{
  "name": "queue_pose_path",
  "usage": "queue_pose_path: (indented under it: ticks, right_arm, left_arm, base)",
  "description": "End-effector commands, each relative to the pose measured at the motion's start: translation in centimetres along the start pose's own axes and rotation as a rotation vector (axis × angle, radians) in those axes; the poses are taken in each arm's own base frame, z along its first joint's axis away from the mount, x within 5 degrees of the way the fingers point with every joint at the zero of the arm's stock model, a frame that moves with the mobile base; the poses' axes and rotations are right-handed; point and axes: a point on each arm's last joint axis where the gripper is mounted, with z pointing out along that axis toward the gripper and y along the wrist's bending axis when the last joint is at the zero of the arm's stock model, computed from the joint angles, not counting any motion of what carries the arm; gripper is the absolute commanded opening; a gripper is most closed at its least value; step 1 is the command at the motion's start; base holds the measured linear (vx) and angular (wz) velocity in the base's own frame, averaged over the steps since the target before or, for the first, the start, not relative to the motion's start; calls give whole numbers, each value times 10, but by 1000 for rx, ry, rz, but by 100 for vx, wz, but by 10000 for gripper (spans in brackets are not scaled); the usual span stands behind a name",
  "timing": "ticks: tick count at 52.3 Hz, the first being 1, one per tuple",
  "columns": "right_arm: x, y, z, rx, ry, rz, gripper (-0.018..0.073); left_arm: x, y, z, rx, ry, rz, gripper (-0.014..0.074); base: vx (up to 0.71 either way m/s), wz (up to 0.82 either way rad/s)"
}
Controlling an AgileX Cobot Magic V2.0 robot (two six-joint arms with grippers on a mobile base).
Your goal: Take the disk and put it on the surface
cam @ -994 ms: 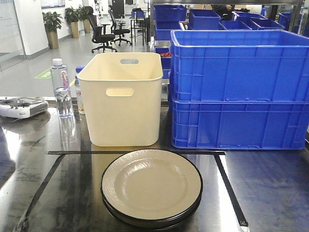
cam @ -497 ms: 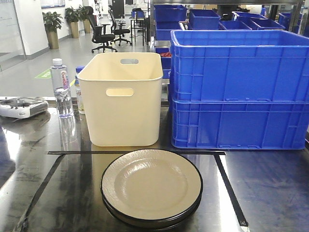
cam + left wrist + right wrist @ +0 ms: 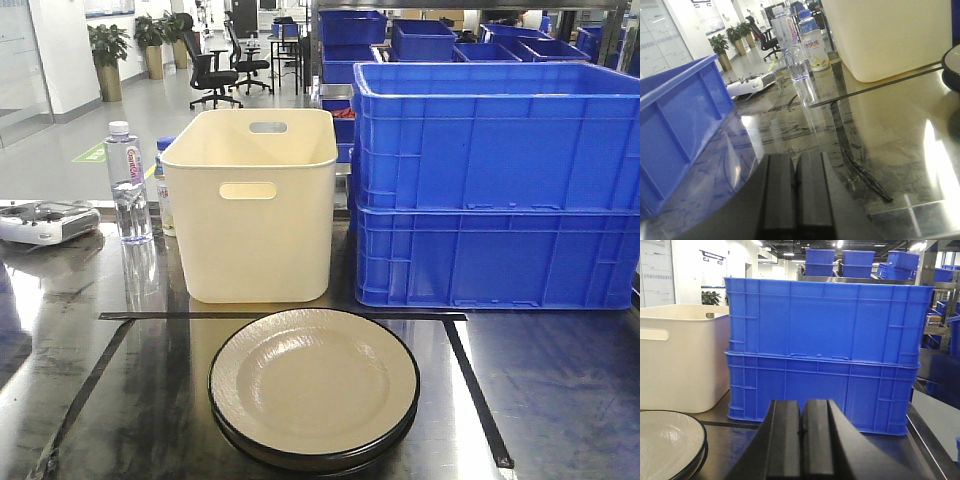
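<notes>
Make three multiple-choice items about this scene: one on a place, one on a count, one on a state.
1. The stacked plates lie:
A. inside the cream bin
B. on the metal tabletop, inside the black tape lines
C. on a blue crate

2. Blue crates stacked beside the cream bin:
A. one
B. two
C. four

3. The right claw is:
A. shut, empty
B. holding a plate
C. wide open

Answers: 1 B, tape frames the plates; 2 B, one crate sits on another; 3 A, its fingers meet with nothing between.
</notes>
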Motion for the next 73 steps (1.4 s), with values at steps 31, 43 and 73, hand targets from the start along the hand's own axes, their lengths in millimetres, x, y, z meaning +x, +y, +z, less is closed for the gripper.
queue_pose_path:
  ticks: [31,43,73]
  right_arm:
    - [-10,-2,0,17,-31,-11,-9]
    - [-10,-2,0,17,-31,-11,-9]
    - [-8,1,4,-11,-8,3,-9]
  left_arm:
    - [77,-15,3,-7,36,-137,-2]
    - [77,-15,3,-7,36,-137,-2]
    - [77,-15,3,-7,36,-137,-2]
  base:
    - [0,0]
    - [0,0]
    - [0,0]
